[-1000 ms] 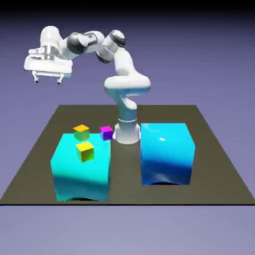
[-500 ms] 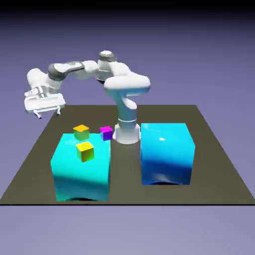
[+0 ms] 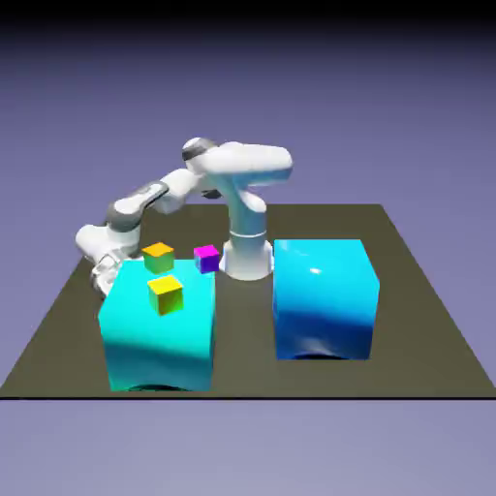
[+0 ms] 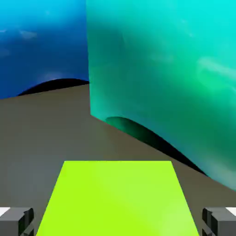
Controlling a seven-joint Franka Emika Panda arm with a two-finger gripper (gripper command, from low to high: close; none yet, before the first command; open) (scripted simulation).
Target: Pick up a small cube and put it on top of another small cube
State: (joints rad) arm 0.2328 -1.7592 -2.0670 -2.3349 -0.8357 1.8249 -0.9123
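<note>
The small cube [image 4: 117, 198] is bright green and fills the bottom of the hand view, lying on the dark table [image 4: 41, 133]. My gripper [image 4: 118, 222] is open around it, with one grey fingertip [image 4: 16, 221] just clear of its left side and the other just clear of its right. In the exterior view my arm [image 3: 145, 199] reaches down low at the left, and the hand and green cube are hidden behind the big cyan block [image 3: 160, 334]. A yellow small cube [image 3: 166, 294] rests on top of that block.
A small cube with an orange top [image 3: 158, 257] and a magenta one [image 3: 205, 258] sit on the back edge of the cyan block. The big blue block [image 3: 325, 300] stands at the exterior view's right. In the hand view the cyan block's wall [image 4: 170, 83] rises close ahead, with the blue block [image 4: 41, 46] beyond.
The arm has swung down from high at the exterior view's left to table level behind the cyan block. The jaws have stayed wide open.
</note>
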